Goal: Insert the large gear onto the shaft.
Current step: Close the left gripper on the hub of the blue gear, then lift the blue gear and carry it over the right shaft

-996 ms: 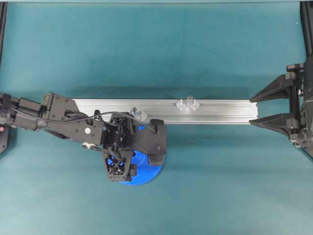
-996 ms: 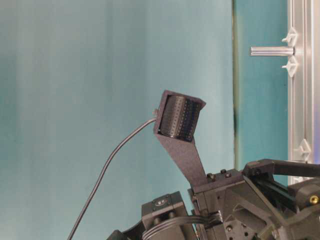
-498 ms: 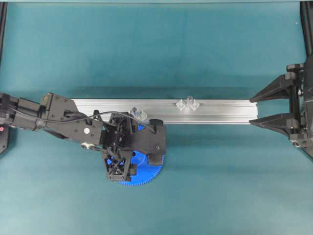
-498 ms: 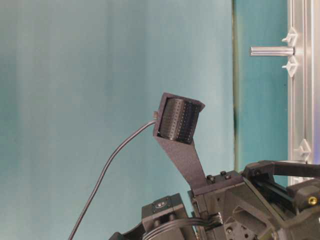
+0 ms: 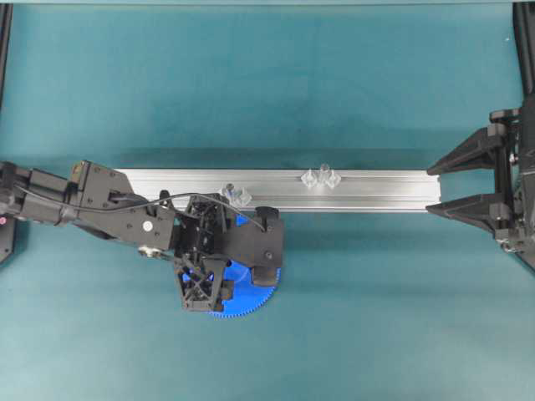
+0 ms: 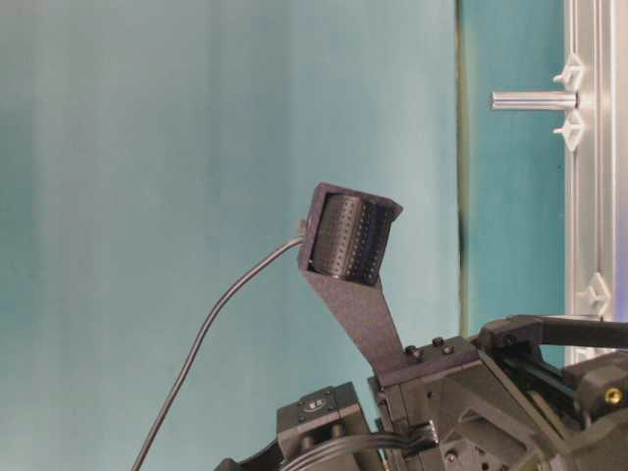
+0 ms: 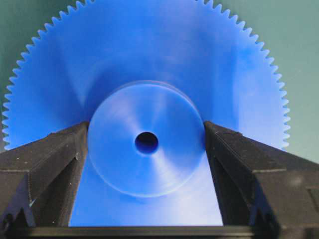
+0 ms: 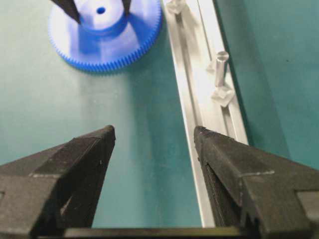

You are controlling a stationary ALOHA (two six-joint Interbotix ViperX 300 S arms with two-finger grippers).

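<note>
Left pincer point(image 7: 145, 144): fingers flank large gear point(image 7: 149, 89) hub, contact unclear; seat squarely before lifting. Right pincer point(image 8: 154, 149): apart, far from gear.

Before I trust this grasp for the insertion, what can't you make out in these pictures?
- Overhead: most of the large gear hides under the left pincer.
- Left wrist: whether the fingers actually press the hub; nearer gear rim cut off.
- Table-level: gear unseen; one shaft shows.
- Right wrist: the second bracket is cut off at the top.
</note>
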